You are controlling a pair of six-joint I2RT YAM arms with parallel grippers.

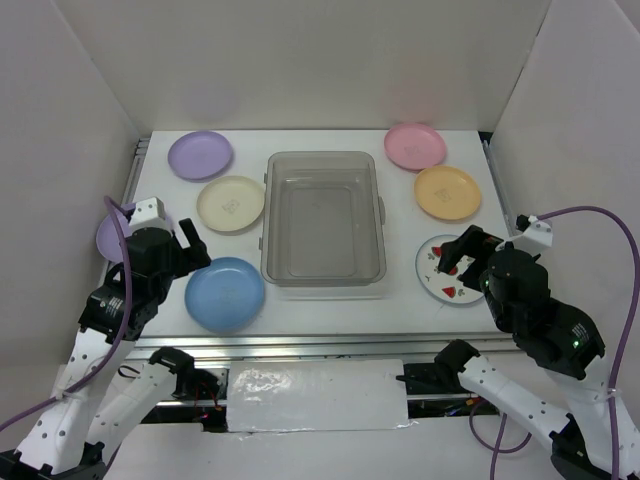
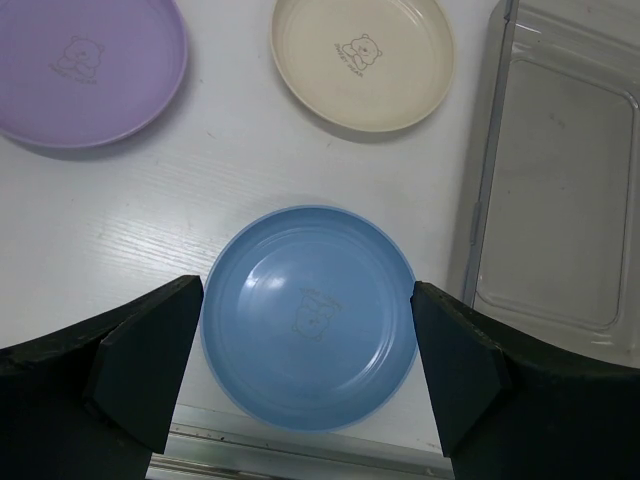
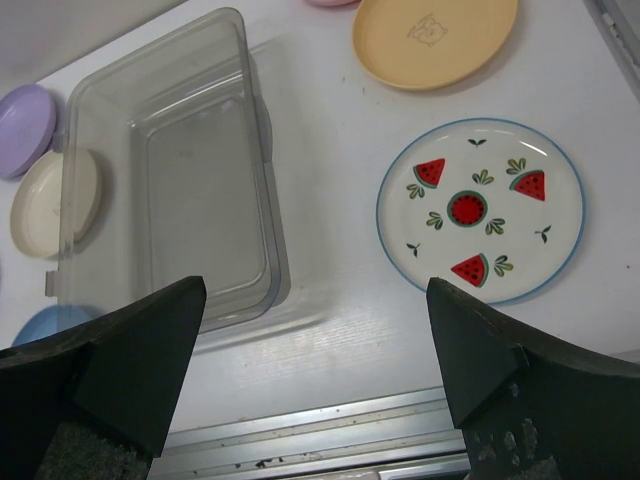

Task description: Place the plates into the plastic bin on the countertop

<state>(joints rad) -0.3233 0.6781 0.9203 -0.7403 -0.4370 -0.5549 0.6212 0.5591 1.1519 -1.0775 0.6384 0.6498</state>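
Note:
The clear plastic bin [image 1: 323, 218] stands mid-table with nothing in it. Left of it lie a lilac plate [image 1: 200, 154], a cream plate [image 1: 231, 203], a blue plate [image 1: 225, 294] and a second lilac plate [image 1: 110, 237], half hidden by my left arm. To the right lie a pink plate [image 1: 415, 146], an orange-yellow plate [image 1: 447, 192] and a white plate with red watermelon prints [image 1: 447, 285]. My left gripper [image 2: 305, 290] is open, hovering above the blue plate [image 2: 310, 320]. My right gripper [image 3: 315, 290] is open over bare countertop, left of the white plate [image 3: 480, 210].
White walls close in the countertop on three sides. A metal rail [image 1: 300, 345] runs along the front edge. The bin's left rim [image 2: 490, 190] is just right of my left gripper. The bin's near corner [image 3: 265, 290] is close to my right gripper's left finger.

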